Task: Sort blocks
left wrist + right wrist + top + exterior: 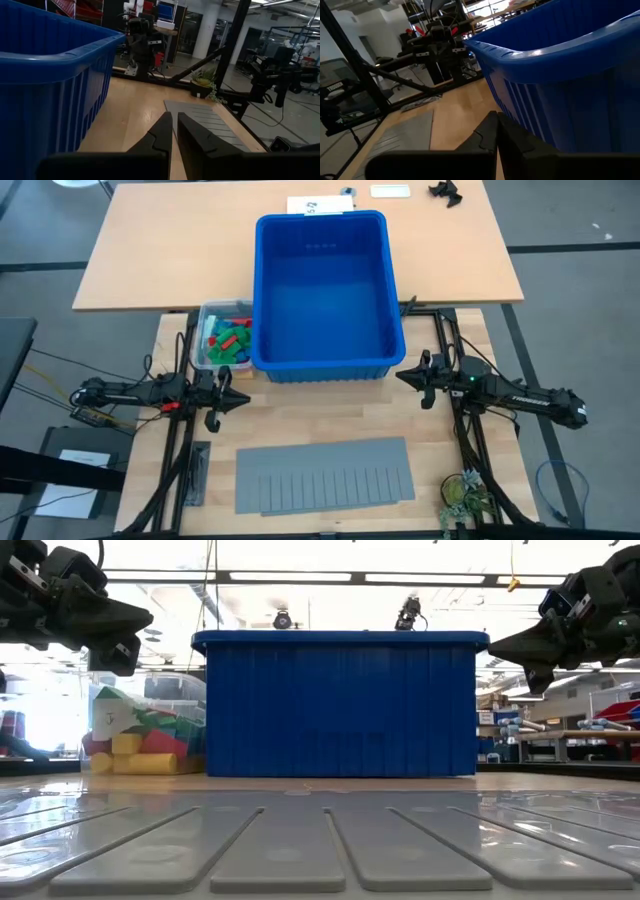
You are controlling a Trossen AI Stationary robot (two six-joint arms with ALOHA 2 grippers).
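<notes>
The blocks (228, 337), red, green, blue and yellow, lie heaped in a small clear tub (204, 352) standing against the left side of a large blue bin (325, 290); the low view shows them (140, 745) left of the bin (340, 705). My left gripper (243, 400) hovers shut above the table at the left, near the bin's near left corner, pointing level toward the right. My right gripper (402, 375) hovers shut at the right by the bin's near right corner, pointing left. Neither holds anything.
A grey slotted mat (325, 475) lies on the table's near middle. A small plant (462, 495) stands at the near right corner. Papers (320, 204) and a dark object (447, 192) lie on the far table behind the bin.
</notes>
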